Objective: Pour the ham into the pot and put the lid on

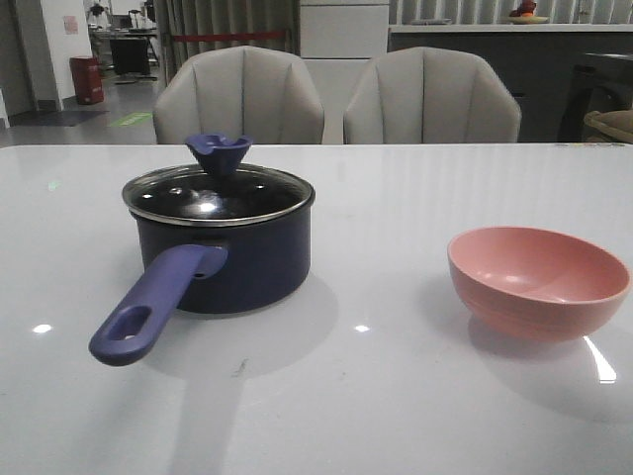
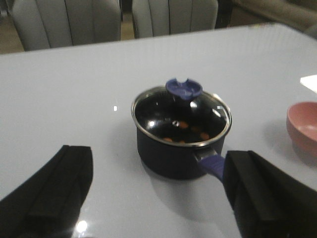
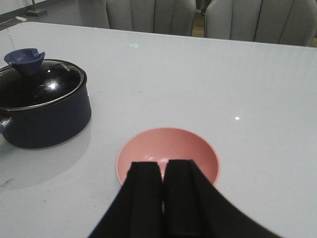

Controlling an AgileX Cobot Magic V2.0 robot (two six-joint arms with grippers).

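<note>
— Pot inspected: upright on the tabletop, left of centre in the front view, handle pointing toward the robot. Lid seated flat on the rim, knob up.

— And the ham?

— Found inside the pot. Seen through the glass from the left wrist view as small orange pieces on the black bottom. Pink bowl standing well apart to the right, inside bare in the right wrist view.

— Pincers?

— Left pincer spread wide, holding nothing, hanging just short of the pot with the handle end beside one finger. Right pincer drawn narrow, fingers nearly touching, gripping nothing, poised over the near rim of the bowl.

— Step in hand, then?

— Judged complete on both counts: pouring done, cover on. No grasp outstanding.

— Next move?

— Likely only a withdrawal of both arms. Care called for on the left: handle close by the finger, so a straight pull back, no sideways sweep. Same on the right, clear of the bowl rim.
</note>
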